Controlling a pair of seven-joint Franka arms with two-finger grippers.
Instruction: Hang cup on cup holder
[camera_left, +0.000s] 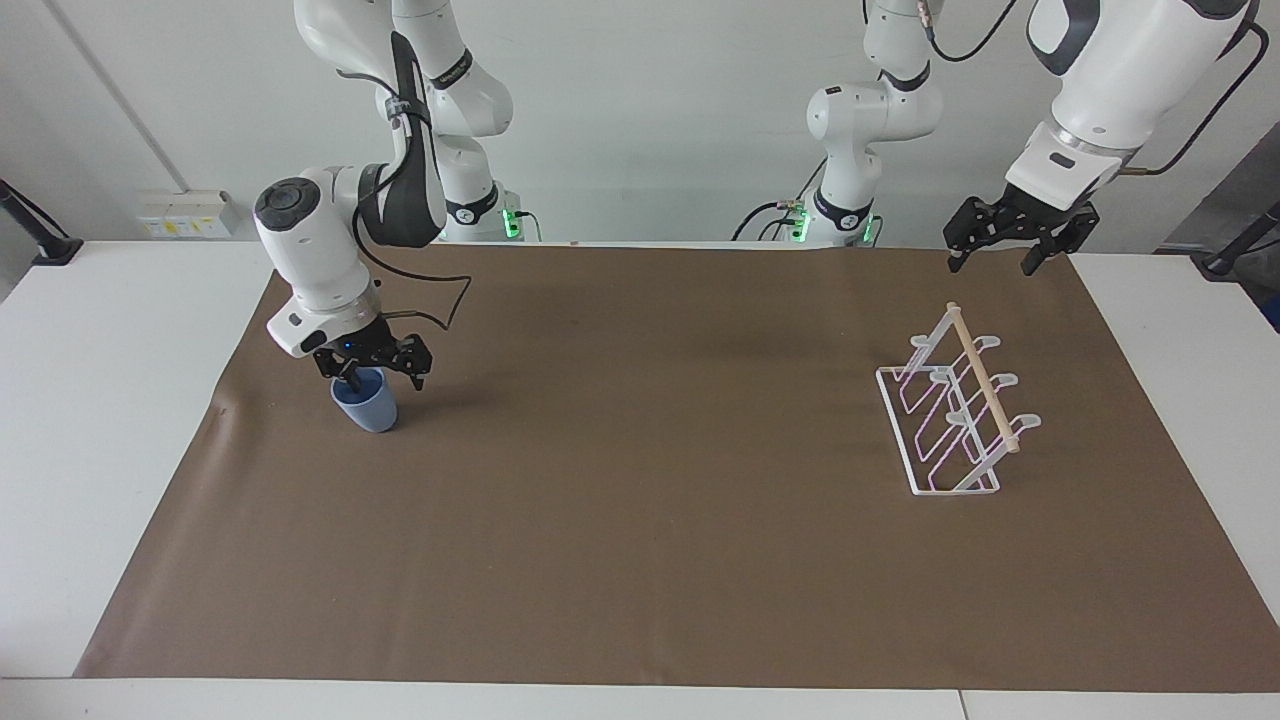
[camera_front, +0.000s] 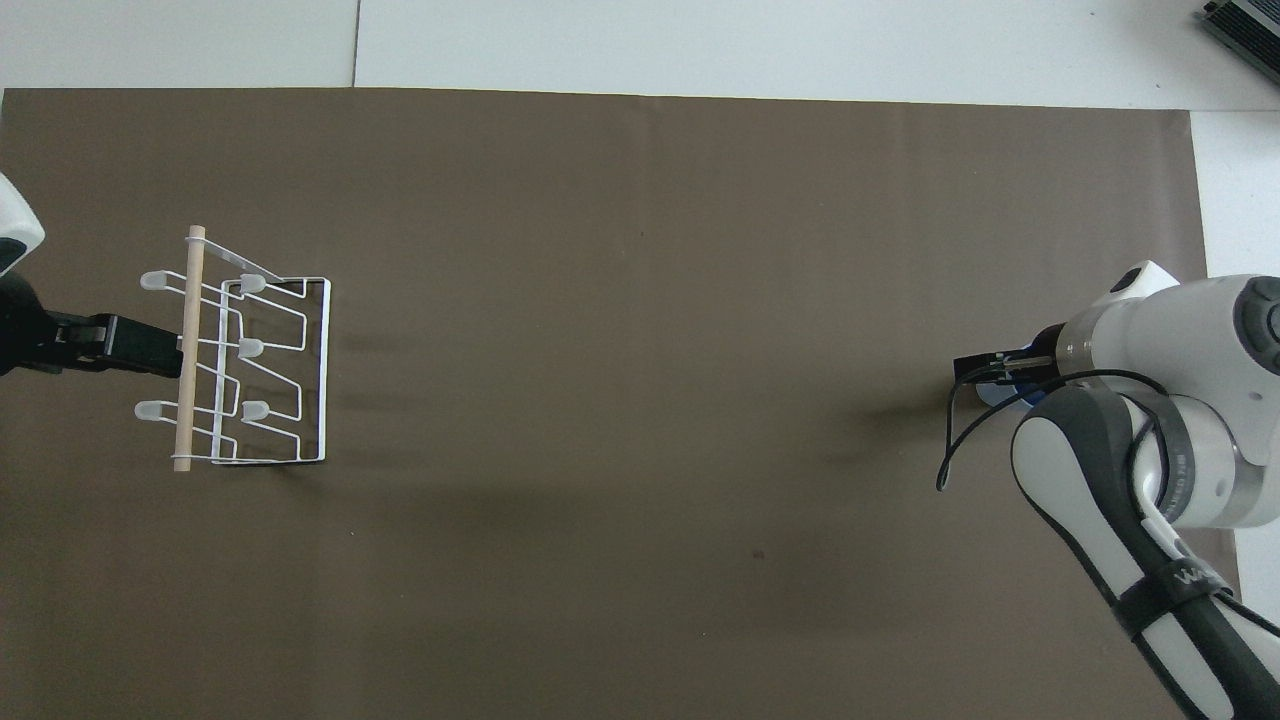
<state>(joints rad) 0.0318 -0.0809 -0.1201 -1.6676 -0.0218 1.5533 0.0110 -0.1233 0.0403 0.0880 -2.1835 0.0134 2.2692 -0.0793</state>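
Small light-blue cup (camera_left: 366, 406), matte plastic, handleless, tapering to a rounded base, upright with mouth up on a brown paper-like mat (camera_left: 640, 540) at the right arm's end of the table. Mostly covered from overhead, with only a sliver of blue rim (camera_front: 992, 393) showing under the wrist.

Right gripper (camera_left: 383, 375), black, two-fingered, down at the cup's rim, fingers spread apart: one fingertip (camera_left: 353, 381) dipping at the cup's mouth, the other outside the wall on the side toward the table's middle. Contact with the rim impossible to confirm. Glossy white arm with a dark grey joint cover above it, black cable looping off the wrist.

White wire cup holder (camera_left: 950, 420), slanted looped prongs with rounded tips over a rectangular base frame, a pale wooden dowel (camera_left: 983, 378) across the top, standing well apart from the cup at the left arm's end of the mat.

Left gripper (camera_left: 1004, 248), black, fingers apart and holding nothing, waiting in the air over the cup holder, at the left arm's end of the table.

White table (camera_left: 110, 400) smooth and plain around the mat.
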